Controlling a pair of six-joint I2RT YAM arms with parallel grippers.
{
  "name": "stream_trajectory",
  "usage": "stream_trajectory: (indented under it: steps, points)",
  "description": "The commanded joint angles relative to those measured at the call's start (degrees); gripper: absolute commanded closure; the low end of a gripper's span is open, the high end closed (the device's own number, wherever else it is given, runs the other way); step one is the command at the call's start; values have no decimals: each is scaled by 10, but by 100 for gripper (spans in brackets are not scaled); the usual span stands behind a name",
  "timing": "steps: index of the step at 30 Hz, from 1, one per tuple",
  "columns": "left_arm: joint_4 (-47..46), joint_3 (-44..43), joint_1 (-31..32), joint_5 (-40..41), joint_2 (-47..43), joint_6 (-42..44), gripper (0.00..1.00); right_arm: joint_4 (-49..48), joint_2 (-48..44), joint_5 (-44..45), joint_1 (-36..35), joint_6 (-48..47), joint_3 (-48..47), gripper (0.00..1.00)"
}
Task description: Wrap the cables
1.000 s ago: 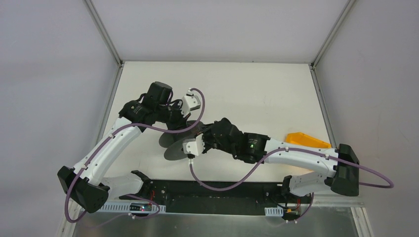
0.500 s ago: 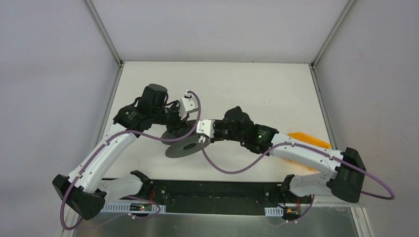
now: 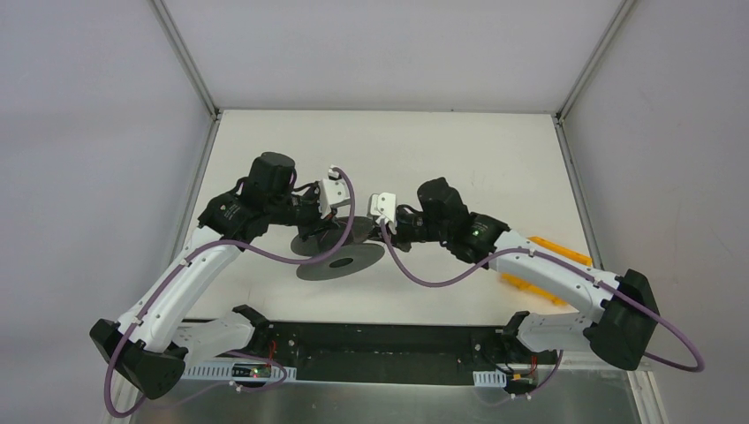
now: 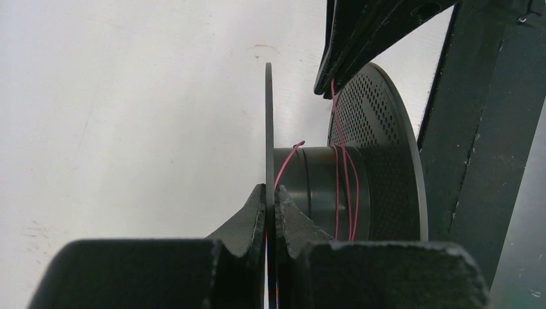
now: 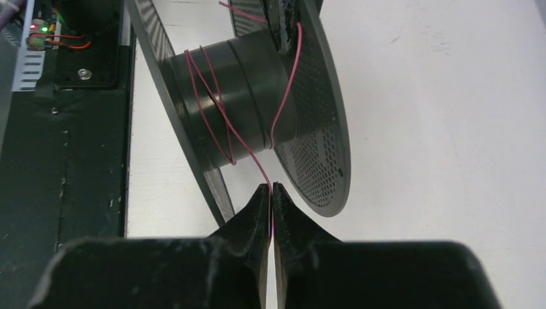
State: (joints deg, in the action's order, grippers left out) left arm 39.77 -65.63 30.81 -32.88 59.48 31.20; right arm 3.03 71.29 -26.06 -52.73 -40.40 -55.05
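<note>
Top view: at mid-frame the left gripper point(image 3: 325, 231) and right gripper point(image 3: 378, 231) meet at a dark grey, round, two-flanged plastic spool point(image 3: 340, 262).

Left wrist view: at lower centre the left gripper point(image 4: 270, 193) pinches the spool's point(image 4: 319, 187) thin flange. A thin pinkish-red wire strand point(image 4: 337, 193) loops the core.

Right wrist view: at lower centre the right gripper point(image 5: 270, 190) is closed on the wire strand point(image 5: 255, 166), which runs down from the spool point(image 5: 238, 96) core.

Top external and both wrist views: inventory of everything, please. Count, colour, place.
spool: 1, dark grey, mid-table between the arms
wire: 1, thin pinkish-red, a few turns on the spool hub
orange object: 1, orange, table's right side, partly under the right arm
table: 1, white
base plate: 1, black, near edge
hoses: 2, purple, along the arms
left claw: 1, black, shut on a spool flange
right claw: 1, black, pinching the wire
</note>
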Motion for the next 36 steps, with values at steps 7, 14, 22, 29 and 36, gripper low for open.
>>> stream_trajectory:
  steps: [7,14,22,29,36]
  points:
    - [-18,7,3,-54,-13,25,100,58,9,-81,19,22,-32,88]
    - [-18,9,3,-76,-20,35,100,51,18,-81,19,20,-31,86]
    - [-18,15,3,-90,-30,45,100,18,2,-83,19,27,-6,84]
    - [-23,18,3,-124,-38,52,100,-61,-9,-109,19,43,46,90]
    - [-31,19,3,-139,-41,52,100,-118,-3,-139,19,70,58,92]
